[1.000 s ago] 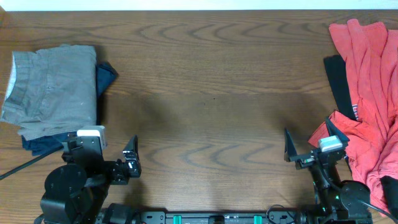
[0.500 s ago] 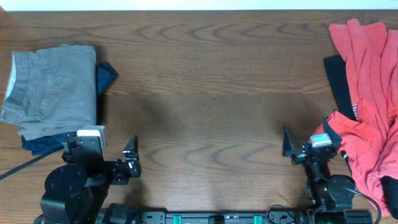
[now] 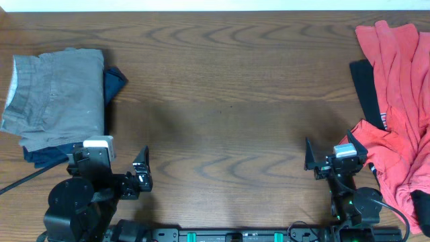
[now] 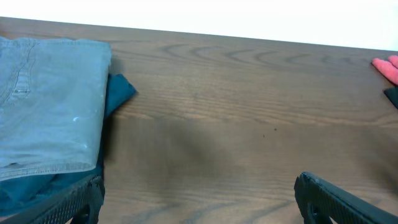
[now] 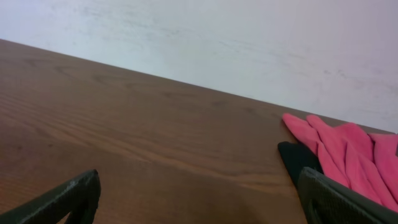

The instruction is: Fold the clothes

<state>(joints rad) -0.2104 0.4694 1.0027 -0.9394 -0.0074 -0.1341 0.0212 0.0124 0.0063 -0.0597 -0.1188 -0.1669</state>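
Observation:
Folded olive-grey shorts (image 3: 57, 94) lie at the table's left on top of a navy blue garment (image 3: 114, 82); both show in the left wrist view, the shorts (image 4: 50, 106) over the navy cloth (image 4: 121, 90). Coral-red garments (image 3: 400, 101) lie in a loose heap at the right, over a dark garment (image 3: 366, 91), and also show in the right wrist view (image 5: 348, 152). My left gripper (image 3: 114, 165) is open and empty near the front left. My right gripper (image 3: 329, 156) is open and empty at the front right, beside the red heap.
The wooden table (image 3: 228, 101) spans the view between the two piles. A black cable (image 3: 20, 180) runs off the front left edge. The arm bases sit along the front edge. A pale wall lies behind the table's far edge (image 5: 186, 37).
My right arm has lowered slightly and moved a little left. The left arm and the clothes have not moved.

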